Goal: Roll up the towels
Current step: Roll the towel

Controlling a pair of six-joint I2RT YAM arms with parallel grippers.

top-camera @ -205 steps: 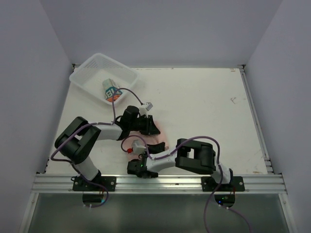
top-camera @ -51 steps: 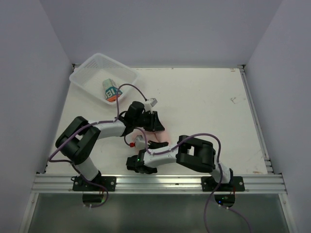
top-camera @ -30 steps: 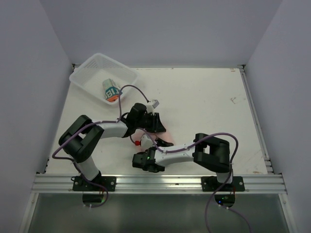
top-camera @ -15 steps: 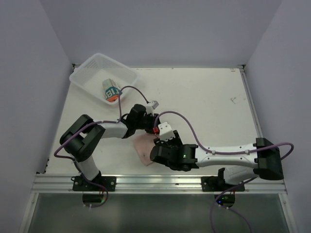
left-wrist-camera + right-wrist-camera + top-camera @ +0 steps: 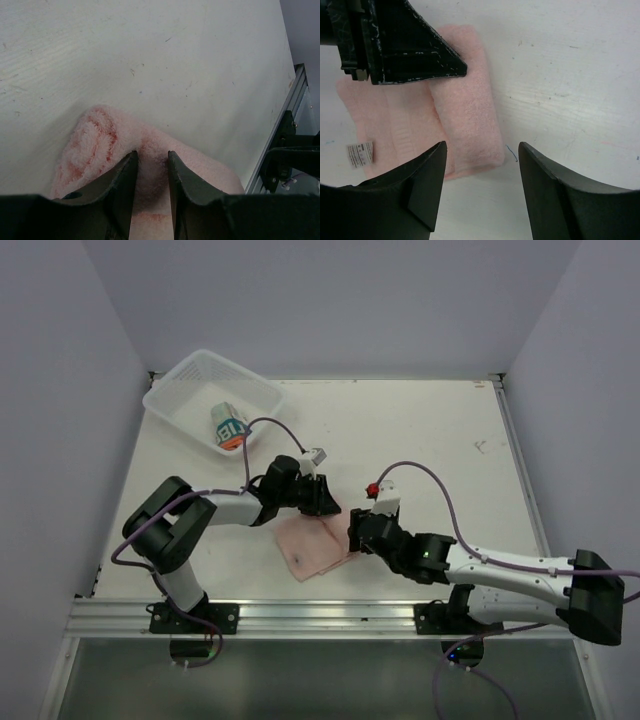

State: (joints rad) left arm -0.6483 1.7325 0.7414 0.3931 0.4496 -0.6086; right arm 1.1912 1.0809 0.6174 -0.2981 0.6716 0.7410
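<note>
A flat white table [image 5: 430, 440] fills the overhead view, with two robot arms reaching in from its near edge. At the far left corner sits a white mesh plastic basket [image 5: 172, 398]. Inside it lies a white and teal printed towel with orange edge [image 5: 229, 426], already in a tight roll.

A plain pale pink terry towel [image 5: 312, 546] lies near the middle of the near edge, a little left of centre. It is spread mostly flat. One side is folded over into a thick long strip, and the end nearest the left arm has begun to curl.

The left gripper [image 5: 322, 502] sits at the towel's far edge. In the left wrist view its two dark fingers [image 5: 122, 190] stand narrow, with a ridge of pink pile pinched between them. The right gripper [image 5: 356, 536] hovers at the towel's right-hand edge. Its fingers [image 5: 422, 185] are spread wide and hold nothing, with the folded strip lying below the gap between them. A small white care label [image 5: 359, 152] lies on the flat part of the cloth.

The towel looks light, soft and limp, with a fluffy pile that should grip well. It will likely sag and unroll if let go. The best hold is probably a pinch through the doubled edge at the rolled end, while the other gripper steadies the loose side.
</note>
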